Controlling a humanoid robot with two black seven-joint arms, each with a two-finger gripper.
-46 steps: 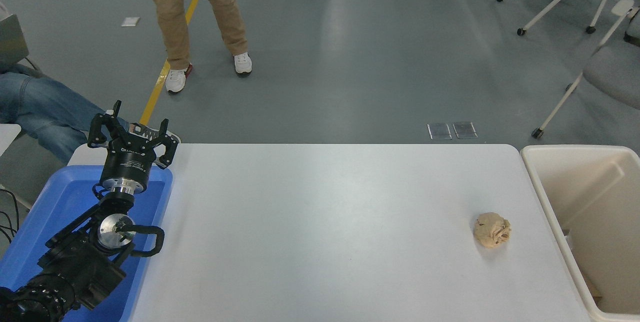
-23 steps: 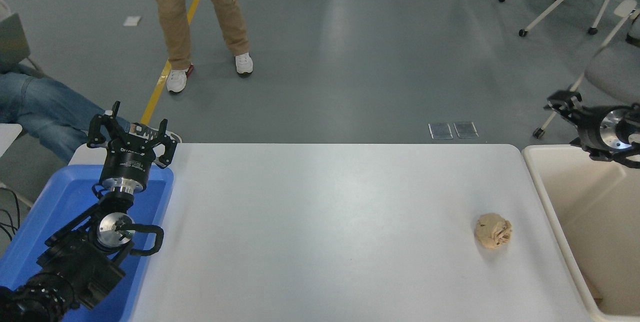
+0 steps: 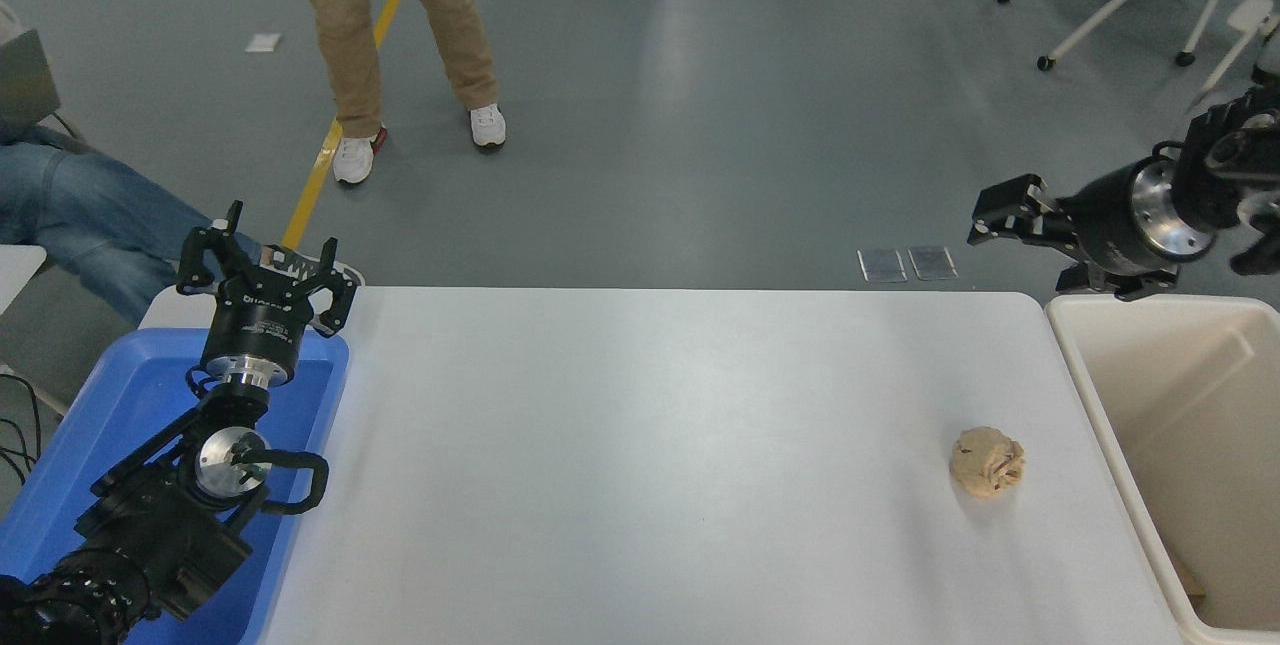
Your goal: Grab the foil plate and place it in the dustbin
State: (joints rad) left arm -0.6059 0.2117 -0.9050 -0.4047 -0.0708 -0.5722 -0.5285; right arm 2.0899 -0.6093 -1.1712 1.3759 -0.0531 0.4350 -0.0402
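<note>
No foil plate shows anywhere in the head view; it is hidden or out of view. The cream-beige dustbin (image 3: 1200,405) stands off the table's right end, open at the top. My right gripper (image 3: 995,215) comes in from the right edge and hangs in the air above the table's far right corner, just left of the dustbin's far rim, pointing left. Nothing shows in it. My left gripper (image 3: 265,265) is parked at the lower left, open and empty, above the blue tray.
A small tan crumpled paper ball (image 3: 987,462) lies on the white table (image 3: 640,445) near its right end. A blue plastic tray (image 3: 120,405) sits at the left end. A person's legs stand beyond the far edge, another person sits at far left, and chairs stand at top right.
My right arm has come into view from the right edge and moved left and up, from over the dustbin's far rim to above the table's far right corner. The left arm has not moved.
</note>
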